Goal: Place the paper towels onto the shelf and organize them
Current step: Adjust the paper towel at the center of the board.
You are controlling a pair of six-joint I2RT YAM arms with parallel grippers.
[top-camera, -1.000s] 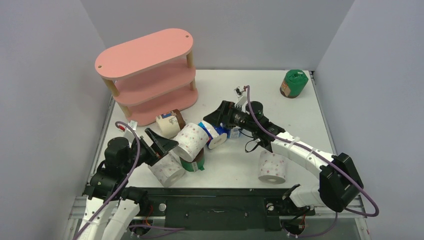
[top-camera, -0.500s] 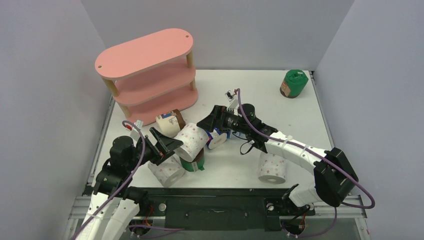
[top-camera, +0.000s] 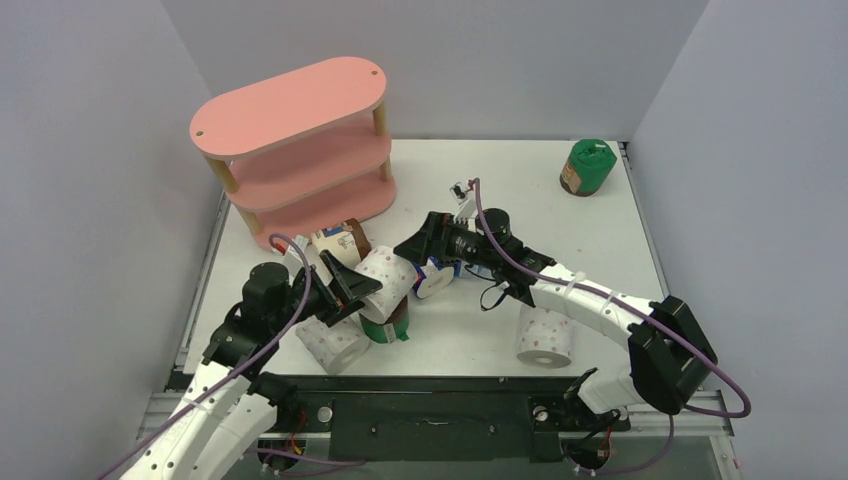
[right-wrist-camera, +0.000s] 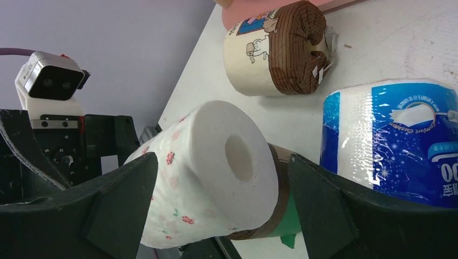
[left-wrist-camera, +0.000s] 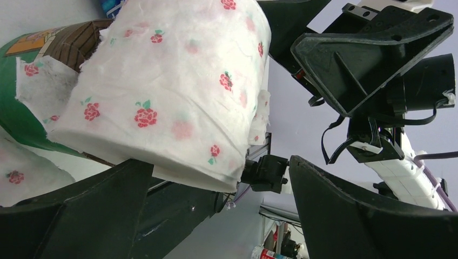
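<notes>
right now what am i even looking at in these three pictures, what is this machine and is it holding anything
These are two robot arms bolted at the near edge of a white table. One picture looks down from above and behind them. The other two come from small cameras on each wrist, so each shows that arm's own fingers up close.

On the table stand a pink three-tier shelf and several paper towel rolls. One rose-print roll lies tilted on a green-wrapped roll. The left fingers and the right fingers are open and straddle that rose-print roll from opposite sides. Nothing is held.
</notes>
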